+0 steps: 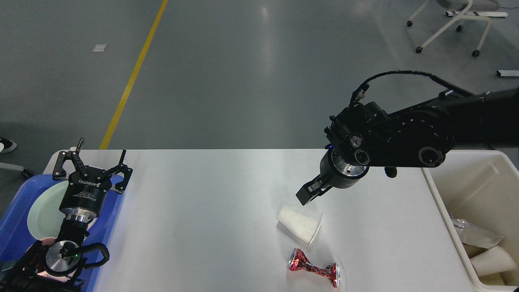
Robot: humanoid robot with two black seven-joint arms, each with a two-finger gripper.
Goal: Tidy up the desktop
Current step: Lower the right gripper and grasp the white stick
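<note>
The white desktop (211, 211) fills the lower part of the head view. A white paper cup (301, 225) lies on its side right of centre. A crushed red can (313, 271) lies just in front of it, near the front edge. My right gripper (306, 194) points down and left, just above and behind the cup's closed end, apart from it. It is seen dark and end-on, so I cannot tell its fingers apart. My left gripper (102, 147) is open and empty above the blue tray at the far left.
A blue tray (16, 227) with a pale green plate (42, 215) sits at the left end. A cream plastic bin (466, 190) at the right end holds paper cups (492, 261) and clear plastic wrap (474, 233). A wheeled chair (450, 24) stands on the floor behind.
</note>
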